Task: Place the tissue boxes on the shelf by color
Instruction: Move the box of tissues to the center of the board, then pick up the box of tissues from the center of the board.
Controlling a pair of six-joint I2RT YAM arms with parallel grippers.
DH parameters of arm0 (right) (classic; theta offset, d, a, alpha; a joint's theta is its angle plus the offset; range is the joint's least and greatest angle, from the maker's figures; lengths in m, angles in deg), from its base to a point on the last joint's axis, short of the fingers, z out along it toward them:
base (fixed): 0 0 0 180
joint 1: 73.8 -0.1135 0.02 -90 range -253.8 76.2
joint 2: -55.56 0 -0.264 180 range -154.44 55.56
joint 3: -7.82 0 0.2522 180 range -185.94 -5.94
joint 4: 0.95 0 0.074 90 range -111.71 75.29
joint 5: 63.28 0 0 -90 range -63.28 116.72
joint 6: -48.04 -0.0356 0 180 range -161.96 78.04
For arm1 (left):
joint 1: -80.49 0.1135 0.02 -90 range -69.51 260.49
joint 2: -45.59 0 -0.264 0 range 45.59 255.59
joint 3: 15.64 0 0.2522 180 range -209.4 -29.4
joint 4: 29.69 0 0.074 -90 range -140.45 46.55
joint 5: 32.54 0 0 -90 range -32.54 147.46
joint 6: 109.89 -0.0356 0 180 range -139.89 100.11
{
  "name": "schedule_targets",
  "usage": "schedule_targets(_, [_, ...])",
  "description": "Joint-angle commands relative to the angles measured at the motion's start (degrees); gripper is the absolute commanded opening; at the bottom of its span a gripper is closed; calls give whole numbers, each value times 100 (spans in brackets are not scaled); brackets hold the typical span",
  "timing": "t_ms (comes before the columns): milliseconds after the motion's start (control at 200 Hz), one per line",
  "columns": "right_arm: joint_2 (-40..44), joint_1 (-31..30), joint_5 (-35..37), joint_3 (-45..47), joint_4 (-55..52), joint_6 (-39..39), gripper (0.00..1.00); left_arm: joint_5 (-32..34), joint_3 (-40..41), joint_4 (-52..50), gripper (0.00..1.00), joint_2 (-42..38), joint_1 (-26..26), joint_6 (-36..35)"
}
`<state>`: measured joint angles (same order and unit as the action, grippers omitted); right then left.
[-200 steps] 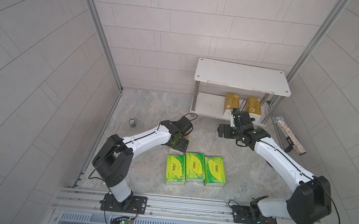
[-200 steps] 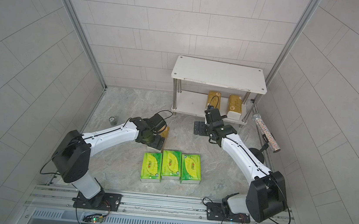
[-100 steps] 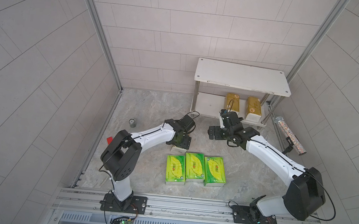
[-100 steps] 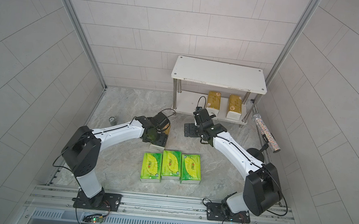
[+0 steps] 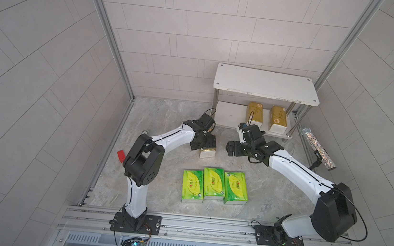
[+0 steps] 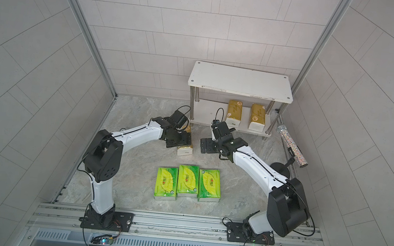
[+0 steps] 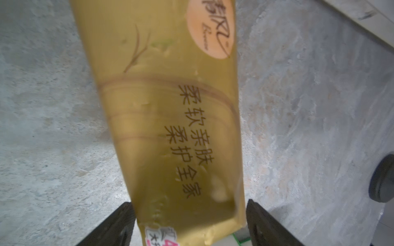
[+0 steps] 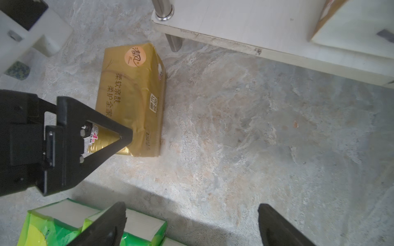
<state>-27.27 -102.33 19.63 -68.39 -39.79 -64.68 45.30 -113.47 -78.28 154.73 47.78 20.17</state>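
While left tool [image 7: 188, 203] straddles gold pack [image 7: 170, 106], jaws stand wide at its flanks; clamped or merely beside, cannot tell.
Pack: flat on surface [image 5: 157, 109], long axis 12–6 in top view, white end toward 6.
Right tool [image 8: 191, 205]: wide, empty, at pack's 3 o'clock, apart.
Left arm nearer.
Shelf [image 5: 264, 85]: at pack's 1 o'clock; lower tier holds two gold packs [image 5: 254, 113], free bay on their 9 o'clock side.
Green packs [image 5: 214, 186]: three, at 6 o'clock, unshelved.

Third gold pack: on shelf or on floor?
On floor: gold pack lies flat beside the shelf, left pincer straddling its end.
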Motion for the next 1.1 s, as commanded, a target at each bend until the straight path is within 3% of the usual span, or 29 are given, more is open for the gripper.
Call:
schedule_targets(0, [7, -81, -387, 132, 427, 258, 100, -84, 71, -296, 92, -704, 240, -100])
schedule_targets(115, [-203, -200, -547, 79, 691, 373, 100, 314, 291, -610, 93, -1325, 570, -417])
schedule_targets(255, [-637, -472, -505, -270, 797, 365, 100, 1357, 493, -1159, 94, -1826, 897, -895])
schedule_targets(425, [-1289, -911, -85, -791, 1001, 330, 100, 2388, 875, -1417, 94, -2316, 1170, -1231])
schedule_targets(861, [-2208, -1286, 859, -1059, 1394, -215, 100, 2451, 1429, -1463, 95, -2891, 1489, -1219])
schedule_targets(1091, [-2521, -1326, 833, -868, 1979, -416, 100, 2374, 1418, -1474, 95, -2877, 1521, -1230])
